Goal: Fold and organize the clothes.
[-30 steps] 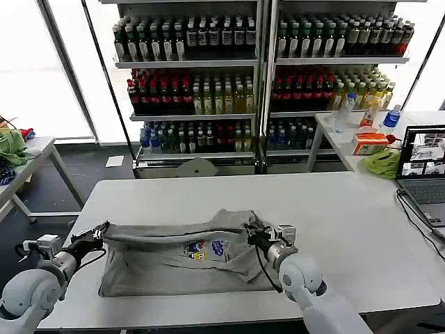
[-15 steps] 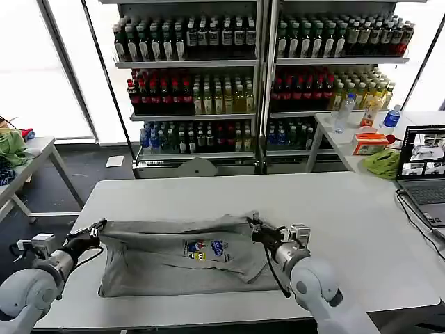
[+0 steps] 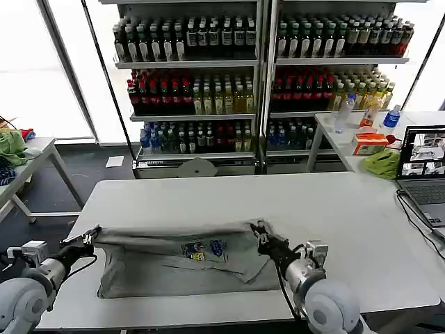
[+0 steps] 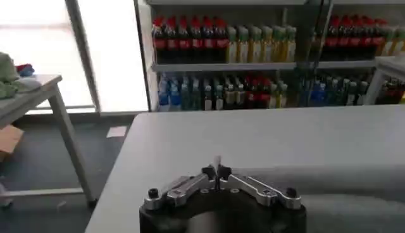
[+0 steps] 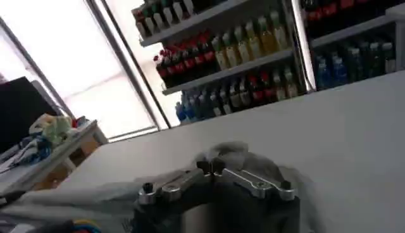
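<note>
Head view shows you the shirt (image 3: 184,261) stretched 9-to-3 across the table (image 3: 334,209), its raised far edge pinched shut by the left gripper (image 3: 89,235) at 9 and the right gripper (image 3: 263,233) at 3, so your fold runs toward 6.

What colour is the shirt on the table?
Light grey shirt with a multicolour chest print; head view.

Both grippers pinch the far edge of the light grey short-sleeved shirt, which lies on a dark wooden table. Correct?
Not quite: the head view shows a white table. The left gripper and right gripper do pinch the light grey short-sleeved shirt.
</note>
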You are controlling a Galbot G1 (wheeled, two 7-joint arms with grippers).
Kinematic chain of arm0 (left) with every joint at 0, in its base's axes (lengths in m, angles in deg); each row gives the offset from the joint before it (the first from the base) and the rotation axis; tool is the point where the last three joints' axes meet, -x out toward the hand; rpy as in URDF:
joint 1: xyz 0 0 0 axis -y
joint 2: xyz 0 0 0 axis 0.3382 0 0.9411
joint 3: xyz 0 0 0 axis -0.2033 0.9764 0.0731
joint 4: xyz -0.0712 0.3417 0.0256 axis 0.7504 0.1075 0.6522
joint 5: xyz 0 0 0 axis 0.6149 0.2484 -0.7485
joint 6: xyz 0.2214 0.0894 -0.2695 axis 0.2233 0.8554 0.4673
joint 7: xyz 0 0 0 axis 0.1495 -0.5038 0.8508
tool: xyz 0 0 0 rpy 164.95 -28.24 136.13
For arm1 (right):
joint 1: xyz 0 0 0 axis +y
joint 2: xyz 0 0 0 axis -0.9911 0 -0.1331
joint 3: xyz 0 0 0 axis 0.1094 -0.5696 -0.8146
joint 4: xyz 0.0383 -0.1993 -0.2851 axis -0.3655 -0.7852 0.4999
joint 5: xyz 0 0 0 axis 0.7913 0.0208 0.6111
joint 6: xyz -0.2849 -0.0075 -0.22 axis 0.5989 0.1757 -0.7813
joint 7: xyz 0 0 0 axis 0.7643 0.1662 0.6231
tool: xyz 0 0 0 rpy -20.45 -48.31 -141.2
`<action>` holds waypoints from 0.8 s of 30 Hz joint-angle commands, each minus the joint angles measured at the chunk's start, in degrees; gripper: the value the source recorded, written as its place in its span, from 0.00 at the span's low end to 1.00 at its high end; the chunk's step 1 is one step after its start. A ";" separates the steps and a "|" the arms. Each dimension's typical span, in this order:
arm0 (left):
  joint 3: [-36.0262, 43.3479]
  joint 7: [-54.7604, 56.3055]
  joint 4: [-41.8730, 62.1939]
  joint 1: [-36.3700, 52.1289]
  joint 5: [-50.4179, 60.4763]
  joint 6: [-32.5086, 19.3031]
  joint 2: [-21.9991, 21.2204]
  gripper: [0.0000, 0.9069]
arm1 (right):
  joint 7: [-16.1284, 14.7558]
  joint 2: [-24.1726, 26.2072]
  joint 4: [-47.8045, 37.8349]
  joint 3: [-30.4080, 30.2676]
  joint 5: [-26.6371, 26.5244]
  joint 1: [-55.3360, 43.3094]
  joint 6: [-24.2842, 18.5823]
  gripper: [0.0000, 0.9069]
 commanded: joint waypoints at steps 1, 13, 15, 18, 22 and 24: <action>-4.75 0.03 -5.01 -9.54 2.27 2.74 -2.23 0.00 | -1.32 0.91 2.99 2.39 4.71 10.49 -0.03 0.00; -2.83 2.69 -10.35 -15.87 6.03 -2.68 -8.54 0.00 | -1.41 0.09 -2.95 2.19 7.74 9.35 -0.11 0.00; -2.06 3.22 -10.81 -17.13 7.25 -1.94 -9.79 0.00 | -1.40 0.14 -3.30 2.34 7.78 9.13 -0.11 0.00; -0.64 3.24 -9.63 -18.01 8.47 -2.05 -10.97 0.00 | -1.34 -0.10 -4.32 2.23 7.93 8.35 -0.12 0.14; 1.11 3.27 -9.33 -17.88 8.48 -2.36 -12.94 1.00 | -1.10 -0.77 -5.56 2.15 8.02 6.26 -0.11 0.96; 1.74 3.08 -9.37 -17.84 9.00 -2.35 -13.45 1.00 | -1.44 -0.74 -5.84 2.12 7.96 5.24 -0.08 1.00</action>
